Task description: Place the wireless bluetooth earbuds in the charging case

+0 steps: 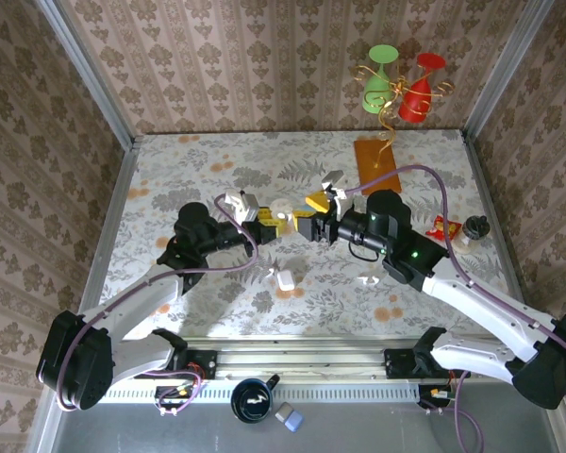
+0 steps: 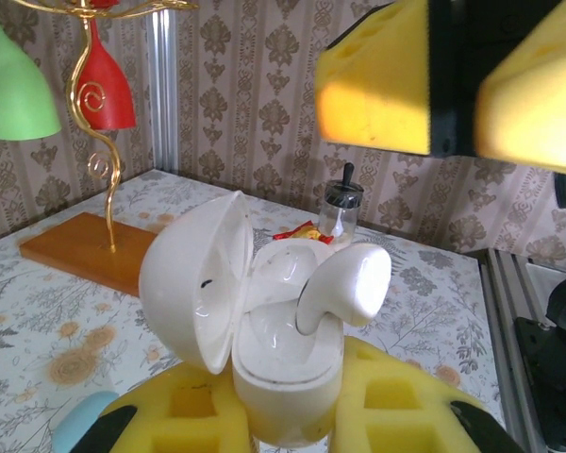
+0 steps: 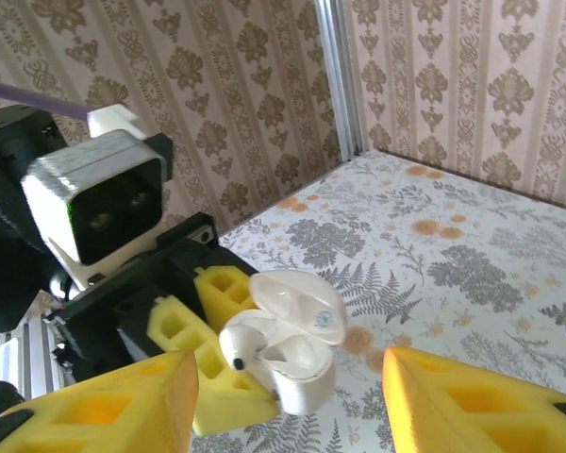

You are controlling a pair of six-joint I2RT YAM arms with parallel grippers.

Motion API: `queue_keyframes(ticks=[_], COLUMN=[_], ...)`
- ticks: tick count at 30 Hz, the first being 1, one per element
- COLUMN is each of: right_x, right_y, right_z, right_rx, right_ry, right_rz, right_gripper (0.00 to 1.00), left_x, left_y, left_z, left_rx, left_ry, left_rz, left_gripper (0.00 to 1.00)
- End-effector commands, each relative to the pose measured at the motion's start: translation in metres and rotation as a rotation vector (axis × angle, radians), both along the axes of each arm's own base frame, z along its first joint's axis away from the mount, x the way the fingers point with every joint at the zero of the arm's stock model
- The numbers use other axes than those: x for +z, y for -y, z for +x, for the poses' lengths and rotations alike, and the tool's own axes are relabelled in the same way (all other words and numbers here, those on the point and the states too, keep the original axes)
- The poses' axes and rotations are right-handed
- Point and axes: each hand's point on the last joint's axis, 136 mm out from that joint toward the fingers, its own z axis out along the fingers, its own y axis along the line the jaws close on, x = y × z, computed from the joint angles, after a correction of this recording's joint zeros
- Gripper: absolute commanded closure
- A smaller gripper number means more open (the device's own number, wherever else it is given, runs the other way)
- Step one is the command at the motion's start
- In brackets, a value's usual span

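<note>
My left gripper [image 2: 283,420] clamps the open charging case [image 2: 278,368], an earbud [image 2: 344,283] leaning half-seated in its well; my right gripper [image 2: 450,85], jaws apart and empty, could knock it out.

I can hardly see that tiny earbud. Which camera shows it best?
Left wrist view: the earbud is large and sharp, sticking out of the open case. The right wrist view shows it smaller; in the top view it is too small to tell.

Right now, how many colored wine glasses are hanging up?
2. A green wine glass hangs upside down from the gold wire stand at the table's far side, and a red wine glass hangs beside it. None seems hidden.
</note>
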Motion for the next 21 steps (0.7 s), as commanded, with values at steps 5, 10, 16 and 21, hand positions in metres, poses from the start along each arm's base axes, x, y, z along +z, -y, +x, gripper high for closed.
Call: queue_keyframes(ticks=[5, 10, 16, 21], right_x=[-0.014, -0.014, -0.02, -0.022], right_y=[-0.003, -0.01, -0.018, -0.027], right_z=[0.003, 0.003, 0.005, 0.004], right_rx=[0.005, 0.037, 0.045, 0.069], right_ry=[-0.057, -0.062, -0.095, -0.105], right_rz=[-0.035, -0.031, -0.056, -0.066], right_gripper=[0.46, 0.44, 0.4, 0.38], left_x=[0.019, 0.019, 0.02, 0.018], left_y=[0.004, 0.004, 0.005, 0.005], left_z=[-0.017, -0.017, -0.02, -0.018], left_rx=[-0.093, -0.086, -0.096, -0.086], left_ry=[0.083, 0.083, 0.082, 0.08], left_rz=[-0.033, -0.034, -0.036, -0.033], left_gripper=[0.91, 0.91, 0.91, 0.91])
